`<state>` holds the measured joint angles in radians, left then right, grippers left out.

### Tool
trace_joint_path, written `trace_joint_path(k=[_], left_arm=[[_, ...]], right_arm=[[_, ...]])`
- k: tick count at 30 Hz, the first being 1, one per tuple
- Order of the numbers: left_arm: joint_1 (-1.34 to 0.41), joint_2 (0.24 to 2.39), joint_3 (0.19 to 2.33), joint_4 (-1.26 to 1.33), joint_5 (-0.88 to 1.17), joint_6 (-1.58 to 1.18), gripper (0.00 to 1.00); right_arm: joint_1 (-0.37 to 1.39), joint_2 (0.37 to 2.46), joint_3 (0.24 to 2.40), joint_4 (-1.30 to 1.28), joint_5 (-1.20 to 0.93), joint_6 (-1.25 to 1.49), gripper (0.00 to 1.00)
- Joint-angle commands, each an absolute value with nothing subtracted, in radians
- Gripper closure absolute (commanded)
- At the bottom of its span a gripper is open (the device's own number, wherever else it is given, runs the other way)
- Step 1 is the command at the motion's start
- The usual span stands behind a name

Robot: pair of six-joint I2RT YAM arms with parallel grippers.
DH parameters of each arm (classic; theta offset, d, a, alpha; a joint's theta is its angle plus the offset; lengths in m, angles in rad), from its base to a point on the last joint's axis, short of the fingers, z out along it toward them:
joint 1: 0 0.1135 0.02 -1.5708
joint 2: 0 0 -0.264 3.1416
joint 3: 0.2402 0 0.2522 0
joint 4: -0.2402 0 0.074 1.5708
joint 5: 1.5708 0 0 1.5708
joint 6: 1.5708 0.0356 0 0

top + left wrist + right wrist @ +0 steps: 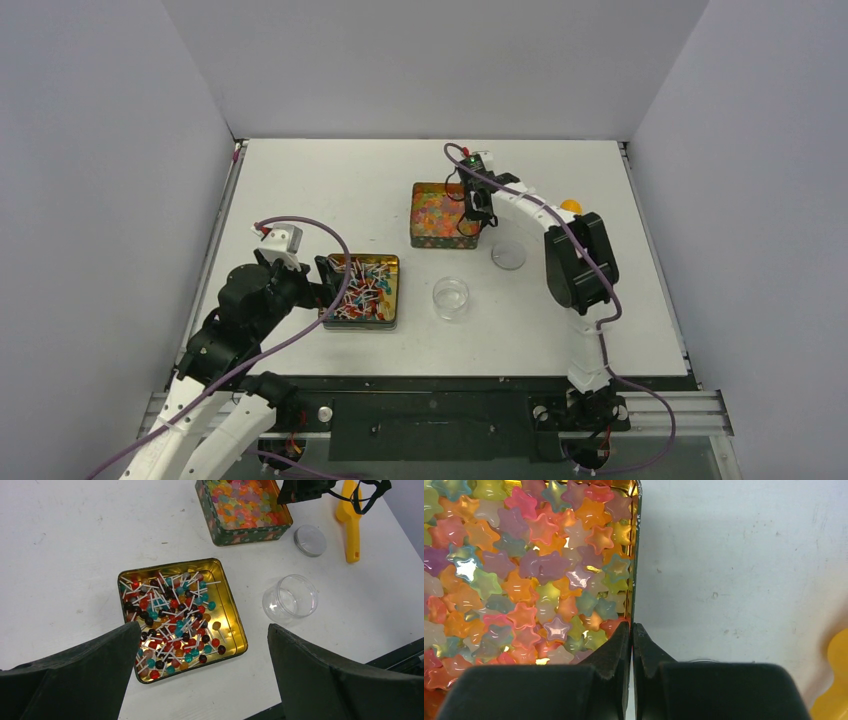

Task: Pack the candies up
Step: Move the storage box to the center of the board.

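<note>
Small lollipop candies [170, 625], red, teal and dark with white sticks, fill a shallow gold tin [235, 630] [392, 262]. Star-shaped orange, pink and green candies [524, 580] fill a green tin [240, 532] [416, 235]. My left gripper [204, 627] [328, 283] is open and empty, above the left edge of the lollipop tin. My right gripper [631, 625] [478, 215] is shut on the star tin's right wall [636, 555], one finger inside and one outside.
A clear open jar [451, 297] [290, 598] stands right of the lollipop tin. Its round lid [508, 255] [310, 540] lies further back. A yellow scoop [351, 515] [571, 205] lies on the table right of the star tin, behind my right arm.
</note>
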<state>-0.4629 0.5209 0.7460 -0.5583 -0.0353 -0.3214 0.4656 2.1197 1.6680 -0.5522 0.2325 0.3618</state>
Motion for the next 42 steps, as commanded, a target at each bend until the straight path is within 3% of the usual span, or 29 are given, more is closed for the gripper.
trace_joint_path(k=[1, 21, 28, 42], left_arm=[[-0.457, 0.517, 0.751, -0.554, -0.037, -0.324, 0.04], [-0.457, 0.502, 0.748, -0.556, -0.045, -0.327, 0.04], [-0.457, 0.506, 0.749, -0.557, -0.048, -0.326, 0.04], [-0.457, 0.470, 0.747, -0.563, -0.106, -0.336, 0.04]], right_arm=[[0.474, 2.011, 1.564, -0.564, 0.169, 0.270, 1.00], [0.563, 1.816, 1.300, -0.450, 0.178, 0.162, 1.00], [0.590, 1.731, 1.281, -0.444, 0.245, 0.181, 0.80], [0.772, 1.572, 1.282, -0.547, 0.354, 0.385, 0.65]])
